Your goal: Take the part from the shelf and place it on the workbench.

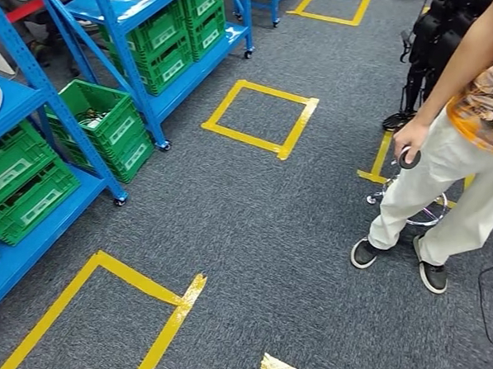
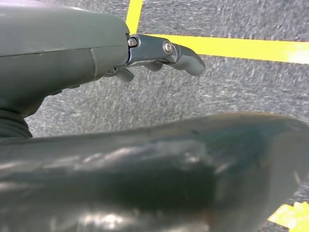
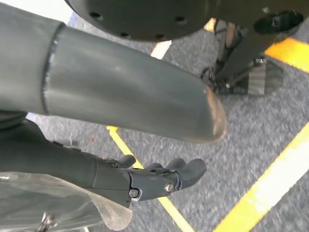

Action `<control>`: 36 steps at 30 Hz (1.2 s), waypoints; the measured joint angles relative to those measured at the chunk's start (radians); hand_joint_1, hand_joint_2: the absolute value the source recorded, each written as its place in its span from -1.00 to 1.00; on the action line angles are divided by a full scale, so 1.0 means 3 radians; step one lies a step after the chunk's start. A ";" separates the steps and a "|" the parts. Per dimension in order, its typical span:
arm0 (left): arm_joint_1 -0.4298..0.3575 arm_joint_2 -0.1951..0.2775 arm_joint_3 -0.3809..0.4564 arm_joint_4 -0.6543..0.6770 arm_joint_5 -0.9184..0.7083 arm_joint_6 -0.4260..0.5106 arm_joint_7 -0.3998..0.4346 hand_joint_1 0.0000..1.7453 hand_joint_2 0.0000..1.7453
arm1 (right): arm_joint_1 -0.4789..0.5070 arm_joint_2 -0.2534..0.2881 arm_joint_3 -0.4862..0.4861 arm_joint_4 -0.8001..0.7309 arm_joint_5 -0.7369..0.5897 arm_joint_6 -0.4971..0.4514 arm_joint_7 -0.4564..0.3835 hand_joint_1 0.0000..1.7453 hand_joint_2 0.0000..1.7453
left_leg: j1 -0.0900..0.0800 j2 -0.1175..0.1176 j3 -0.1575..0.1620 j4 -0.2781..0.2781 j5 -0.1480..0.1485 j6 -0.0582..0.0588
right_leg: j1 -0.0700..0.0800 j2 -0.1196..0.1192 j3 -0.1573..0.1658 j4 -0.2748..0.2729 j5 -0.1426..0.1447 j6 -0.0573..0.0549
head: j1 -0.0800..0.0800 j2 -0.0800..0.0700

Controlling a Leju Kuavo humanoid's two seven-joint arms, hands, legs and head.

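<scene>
Part: not positively identified. The likeliest candidate is the dark, loose contents of the open green bin, seen in the head view at 10 o'clock on the floor between the blue shelf units. What the items are is too small to tell.

Hands: both hang low over the grey carpet with its yellow tape square, well apart from the shelf.
- The left hand has its fingers stretched out and apart, with nothing in them.
- The right hand also shows extended fingers. A pale translucent sheet lies against its underside. Whether the hand holds that sheet, or what it is, cannot be told.

Step in hand: judged to be the approach. The robot is not squared to the shelf, and no reach has begun.

Next move, as a judgement:
- Turn the body toward 10 o'clock and close on the shelf until the bin sits at 12 o'clock.
- Raise an arm over the bin rim, fingers spread.

Relation of part to hand: well apart, with no contact.

Hazard: a person stands at 3 o'clock, one hand on a small dark object. A turn toward the shelf leads away from them, so the risk is judged low.
</scene>
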 joint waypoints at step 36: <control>0.0070 -0.0029 0.0015 0.0017 0.0159 0.0230 -0.0230 -1.00 -1.00 | 0.0071 0.0022 0.0194 0.0000 0.0134 -0.0326 -0.0194 -1.00 -1.00 | 0.0009 0.0372 -0.0393 0.0869 -0.0434 -0.0071 | 0.0015 -0.0295 0.0004 0.0021 -0.0027 -0.0073 | -0.0005 0.0000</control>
